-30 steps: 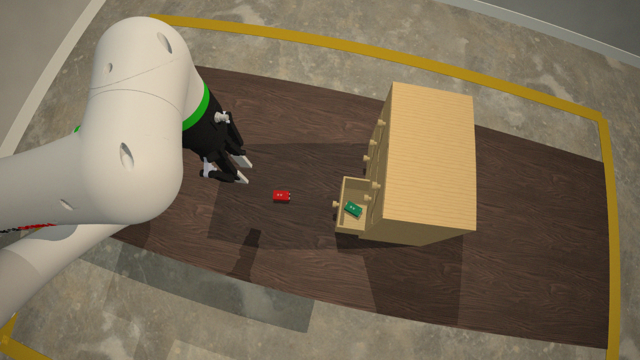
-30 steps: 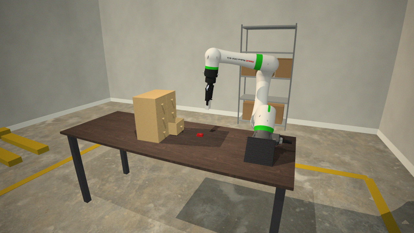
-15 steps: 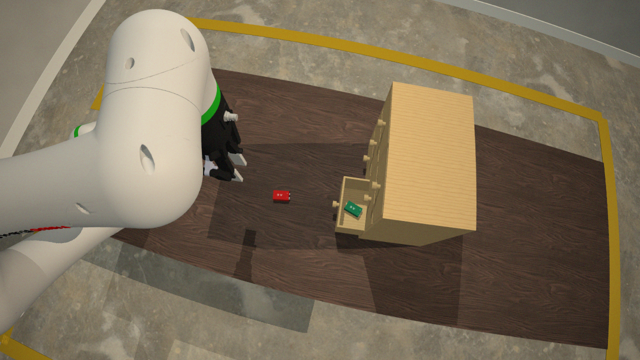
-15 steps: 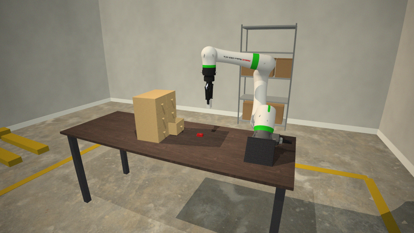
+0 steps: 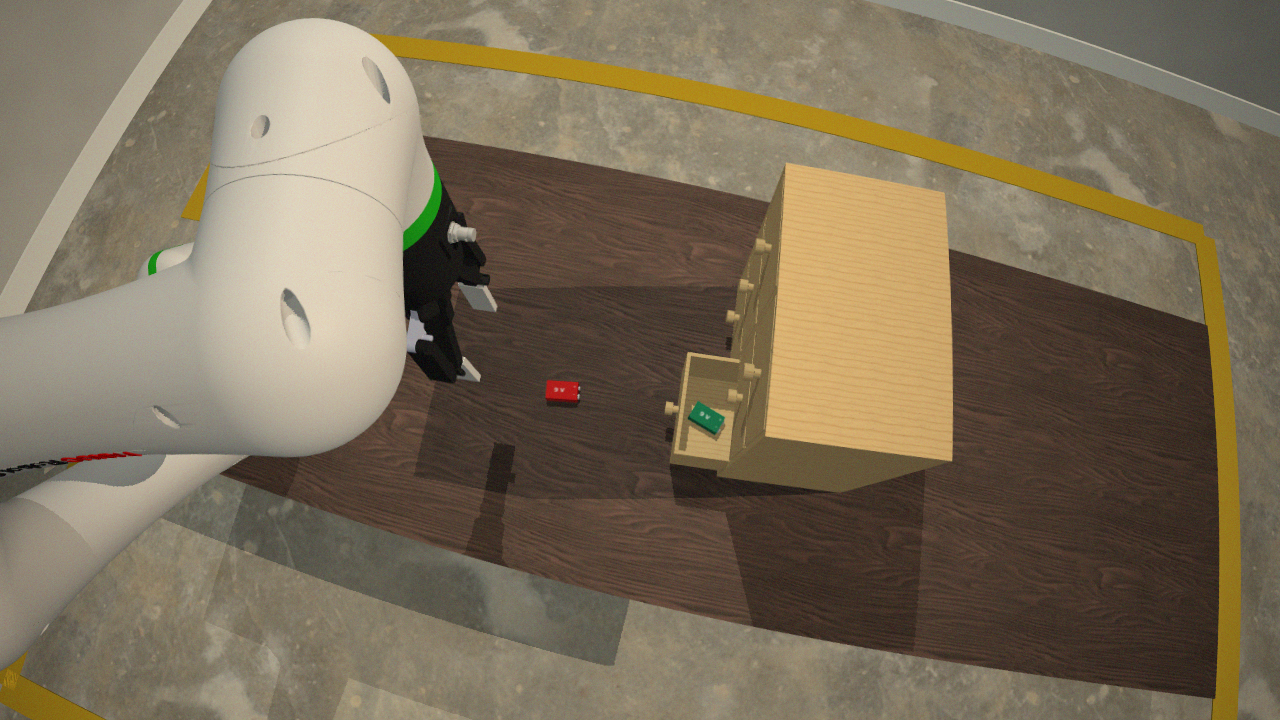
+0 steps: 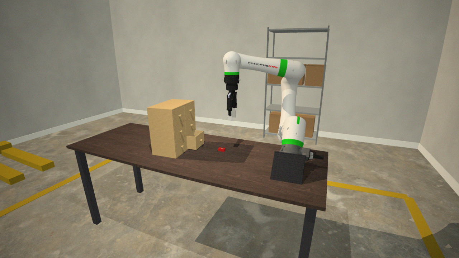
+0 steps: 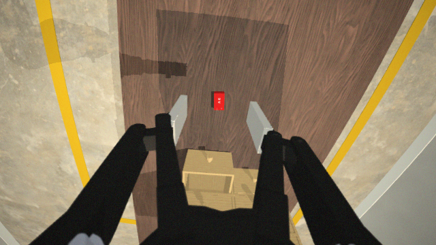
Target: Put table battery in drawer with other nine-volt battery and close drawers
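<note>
1. The gripper [image 7: 217,124] hung high above the dark wooden surface [image 6: 224,173], pointing straight down, well clear of everything on it.
2. Its fingers stood spread apart with nothing between them; in the wrist view the grey pads framed open air.
3. The red nine-volt battery [image 5: 563,392] lay flat on the surface, alone, between the arm's side and the chest [image 5: 850,322], near the chest's front but apart from it.
4. In the wrist view the red battery [image 7: 219,101] appeared between the two pads, far below them.
5. The chest stood upright on the surface, its drawer fronts with small round knobs facing the arm.
6. One drawer [image 5: 702,420], at the bottom of the front on the side nearer the top camera, was pulled part-way out and sat level.
7. A green nine-volt battery [image 5: 706,418] lay inside that open drawer, turned at an angle to its walls.
8. The other drawers looked pushed in flush with the front.
9. In the exterior view the open drawer [image 6: 195,139] jutted toward the red battery [image 6: 221,149], and the gripper [image 6: 231,116] hung above and beyond both.
</note>
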Robot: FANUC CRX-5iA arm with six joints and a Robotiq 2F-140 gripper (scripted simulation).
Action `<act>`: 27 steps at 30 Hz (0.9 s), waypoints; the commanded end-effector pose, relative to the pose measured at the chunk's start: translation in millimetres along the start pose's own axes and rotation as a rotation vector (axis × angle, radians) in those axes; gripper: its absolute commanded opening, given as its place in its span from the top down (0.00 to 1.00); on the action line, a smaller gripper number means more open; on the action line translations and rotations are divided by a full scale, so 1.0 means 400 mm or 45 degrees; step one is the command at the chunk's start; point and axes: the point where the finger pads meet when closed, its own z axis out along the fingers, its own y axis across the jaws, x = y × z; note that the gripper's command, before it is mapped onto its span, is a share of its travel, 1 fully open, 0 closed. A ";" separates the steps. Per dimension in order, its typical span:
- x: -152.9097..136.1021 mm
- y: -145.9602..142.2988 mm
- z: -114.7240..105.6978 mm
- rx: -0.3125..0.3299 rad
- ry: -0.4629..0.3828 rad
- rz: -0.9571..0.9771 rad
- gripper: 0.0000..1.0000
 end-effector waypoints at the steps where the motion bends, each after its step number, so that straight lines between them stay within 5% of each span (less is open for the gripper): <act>1: 0.000 0.000 -0.001 0.000 -0.001 0.000 0.00; 16: 0.000 0.000 -0.007 0.000 -0.001 0.000 0.00; 27: 0.000 0.000 -0.158 0.000 -0.001 0.000 0.00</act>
